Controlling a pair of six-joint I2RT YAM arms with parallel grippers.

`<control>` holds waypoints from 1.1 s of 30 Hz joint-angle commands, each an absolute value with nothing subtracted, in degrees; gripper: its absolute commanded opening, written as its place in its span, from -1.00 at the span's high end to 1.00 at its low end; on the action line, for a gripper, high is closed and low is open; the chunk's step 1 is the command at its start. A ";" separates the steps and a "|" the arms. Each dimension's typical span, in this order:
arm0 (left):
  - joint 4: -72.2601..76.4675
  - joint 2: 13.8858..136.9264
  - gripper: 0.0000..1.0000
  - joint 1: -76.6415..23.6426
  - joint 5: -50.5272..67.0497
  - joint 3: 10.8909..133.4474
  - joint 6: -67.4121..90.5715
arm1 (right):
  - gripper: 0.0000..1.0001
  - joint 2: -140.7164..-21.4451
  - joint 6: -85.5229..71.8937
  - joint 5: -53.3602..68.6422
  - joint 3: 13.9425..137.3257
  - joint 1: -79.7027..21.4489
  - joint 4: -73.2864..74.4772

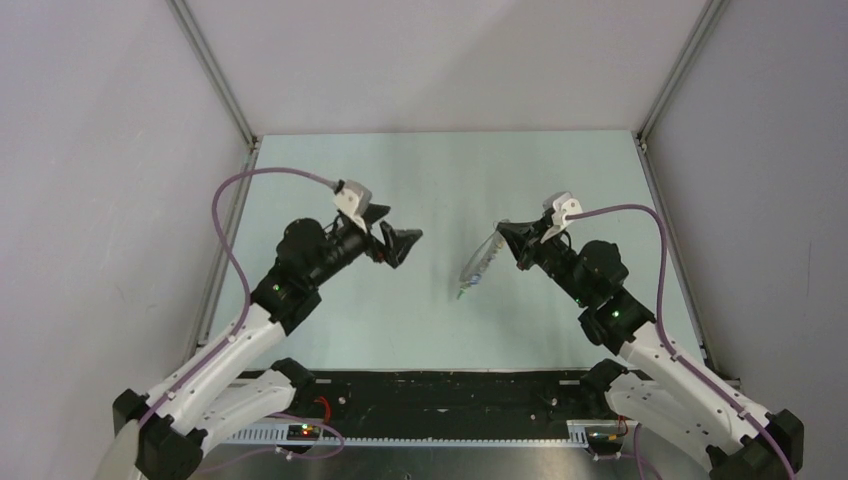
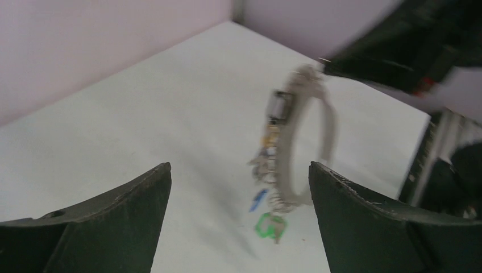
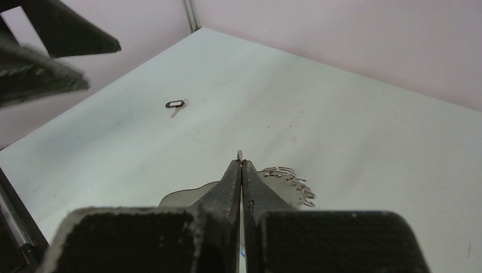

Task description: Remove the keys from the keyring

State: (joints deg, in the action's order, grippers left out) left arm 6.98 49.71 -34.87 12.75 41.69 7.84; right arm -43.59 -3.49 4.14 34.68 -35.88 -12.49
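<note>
Top external view: a pale green counter fills the middle of the frame. Right of centre, the right end effector is pressed together on the upper end of a large, thin, grey metal keyring. The ring hangs slanting toward the lower left. Small metal keys, one with a green tag, are strung along its length. The left end effector is spread wide at centre left. It faces the ring across a bare gap and holds nothing. It looks like the arm free to reach the keys, which lie to its right in the frame.

Left wrist view: the left end effector shows two dark fingers apart at the lower corners. The keyring stands between and beyond them, seen nearly edge-on with its long axis upright. The keys are strung down its left side, with blue and green tags lowest. The right end effector grips the ring's top at the upper right. Motion blur makes the keys impossible to count.

Right wrist view: the right end effector is closed tight, with a sliver of the keyring showing at its tips. More of the ring shows on both sides of the fingers, along with some wire loops of the keys. One small black-headed key lies loose on the counter at the upper left. The left end effector is a blur in the top left corner.
</note>
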 commanded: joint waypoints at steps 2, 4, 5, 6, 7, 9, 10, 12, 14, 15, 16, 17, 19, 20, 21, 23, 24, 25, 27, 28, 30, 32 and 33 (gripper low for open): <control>13.59 46.66 -0.83 -42.40 19.27 38.44 -5.90 | 1.00 -47.13 -6.66 8.05 41.85 -35.97 -22.37; 13.54 46.43 -0.81 -43.36 19.21 38.23 -6.70 | 1.00 -48.66 -7.24 9.00 43.12 -36.25 -23.05; 13.56 46.63 -0.81 -43.52 19.30 38.34 -6.55 | 1.00 -49.52 -7.35 9.24 43.72 -36.40 -23.35; 13.59 46.83 -0.80 -43.73 19.45 38.42 -6.48 | 1.00 -49.94 -7.40 9.28 44.01 -36.85 -23.94; 13.62 47.30 -0.79 -43.84 19.78 38.59 -6.26 | 1.00 -50.67 -7.39 9.15 44.55 -37.15 -24.14; 13.67 48.06 -0.77 -44.40 19.82 38.84 -6.04 | 1.00 -51.61 -6.99 8.79 45.35 -38.20 -24.70; 13.69 48.47 -0.76 -44.92 19.71 38.97 -6.01 | 1.00 -51.86 -6.52 8.39 45.66 -38.95 -24.79; 13.71 49.25 -0.74 -45.46 19.61 39.30 -5.72 | 1.00 -52.66 -5.59 7.76 46.44 -40.19 -24.93; 13.74 49.85 -0.72 -45.78 19.56 39.66 -5.16 | 1.00 -53.40 -4.78 7.11 47.02 -41.47 -25.22; 13.77 49.97 -0.71 -45.83 19.41 39.78 -4.87 | 1.00 -53.84 -4.45 6.94 47.33 -42.16 -25.40; 13.84 50.15 -0.70 -45.91 19.46 39.76 -4.81 | 1.00 -54.08 -4.24 6.66 47.53 -42.53 -25.49; 13.86 50.17 -0.70 -45.98 19.41 39.79 -4.76 | 1.00 -54.54 -3.83 6.54 48.00 -43.28 -25.58; 13.95 50.38 -0.67 -46.01 18.75 39.81 -4.70 | 1.00 -55.27 -3.38 6.31 48.64 -44.31 -25.65; 13.92 50.41 -0.59 -46.00 18.38 39.81 -4.73 | 1.00 -55.59 -3.23 6.32 48.88 -44.66 -25.70; 13.91 50.43 -0.54 -46.03 17.67 39.86 -4.74 | 1.00 -55.74 -2.89 6.33 49.25 -45.38 -25.78; 13.91 50.41 -0.34 -46.05 17.10 39.84 -4.66 | 1.00 -55.97 -2.37 6.26 49.72 -46.37 -25.95; 13.89 50.53 -0.20 -46.05 16.95 39.98 -4.57 | 1.00 -56.00 -2.24 6.11 49.87 -46.69 -25.98; 13.89 50.62 -0.14 -46.05 16.87 40.03 -4.31 | 1.00 -55.95 -1.92 6.05 49.94 -47.16 -26.01; 13.80 50.95 0.07 -46.03 16.46 40.53 -4.04 | 1.00 -55.63 -1.59 5.72 50.08 -47.61 -25.44; 13.67 51.04 0.19 -46.00 16.44 40.72 -3.91 | 1.00 -55.11 -1.41 5.21 50.09 -47.67 -25.07; 13.56 51.12 0.37 -46.05 16.47 40.83 -3.89 | 1.00 -54.14 -0.85 4.52 50.09 -47.70 -23.73; 13.60 51.05 0.50 -46.05 16.22 40.77 -3.79 | 1.00 -52.97 -0.40 3.89 50.10 -47.66 -22.06; 13.71 51.10 0.54 -46.01 15.49 40.73 -3.57 | 1.00 -52.63 -0.30 3.46 50.05 -47.71 -20.94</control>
State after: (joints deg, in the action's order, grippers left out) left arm 11.51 51.09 -45.74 17.10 38.37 -3.92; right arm -55.79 -1.85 5.98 46.54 -47.48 -19.46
